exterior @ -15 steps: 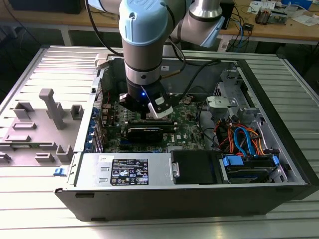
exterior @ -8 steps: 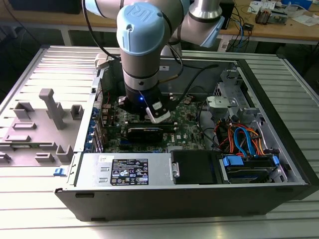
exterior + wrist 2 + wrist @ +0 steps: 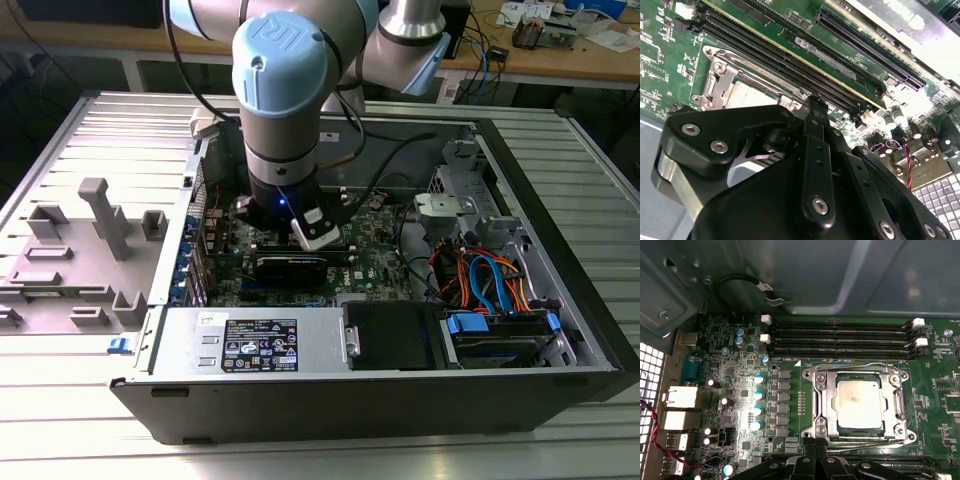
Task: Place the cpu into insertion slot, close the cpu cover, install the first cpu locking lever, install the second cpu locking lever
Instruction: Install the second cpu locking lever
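The cpu [image 3: 858, 402], a dull silver square, lies flat in the insertion slot [image 3: 809, 374] on the green board. Over it lies the cpu cover [image 3: 822, 400], a silver frame whose window shows the chip's top. Thin metal lever rods [image 3: 855, 365] run along the socket's edges. My gripper [image 3: 815, 452] hovers at the socket's edge with its black fingers together and nothing between them. In the second wrist view the gripper [image 3: 812, 102] sits just beside the cpu [image 3: 747, 95] and cover [image 3: 715, 82]. In the exterior view the arm's wrist [image 3: 280, 190] reaches down into the open computer case.
Long black memory slots [image 3: 840, 340] run beside the socket. A row of capacitors [image 3: 757, 395] and rear ports [image 3: 682, 397] stand on its other side. A graphics card [image 3: 290, 265], drive bay with coloured cables [image 3: 490, 280] and the case walls [image 3: 560, 230] crowd the arm. A grey fixture [image 3: 100, 215] stands outside.
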{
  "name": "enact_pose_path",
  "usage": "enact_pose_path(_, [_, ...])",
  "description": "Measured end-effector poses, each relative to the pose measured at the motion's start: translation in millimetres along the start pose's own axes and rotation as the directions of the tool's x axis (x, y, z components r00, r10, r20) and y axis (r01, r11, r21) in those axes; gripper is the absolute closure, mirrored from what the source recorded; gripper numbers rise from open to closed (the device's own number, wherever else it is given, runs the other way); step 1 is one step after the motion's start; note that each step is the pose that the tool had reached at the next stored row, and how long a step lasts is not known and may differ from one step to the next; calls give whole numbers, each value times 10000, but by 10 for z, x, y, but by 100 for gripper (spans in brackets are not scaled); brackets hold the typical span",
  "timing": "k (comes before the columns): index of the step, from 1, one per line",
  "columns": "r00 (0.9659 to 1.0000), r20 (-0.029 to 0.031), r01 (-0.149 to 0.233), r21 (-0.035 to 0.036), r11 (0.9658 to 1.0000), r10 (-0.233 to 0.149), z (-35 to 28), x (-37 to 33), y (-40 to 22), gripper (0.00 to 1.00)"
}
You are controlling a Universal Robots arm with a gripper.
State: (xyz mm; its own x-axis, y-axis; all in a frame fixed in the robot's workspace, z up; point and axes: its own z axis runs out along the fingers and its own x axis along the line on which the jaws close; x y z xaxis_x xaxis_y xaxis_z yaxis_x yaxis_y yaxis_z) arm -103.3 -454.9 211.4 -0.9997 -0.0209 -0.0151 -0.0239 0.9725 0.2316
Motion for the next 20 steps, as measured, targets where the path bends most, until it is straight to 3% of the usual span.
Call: enact_pose_path(20, [10000, 6, -4, -245, 9997, 4, 92, 40, -5, 89])
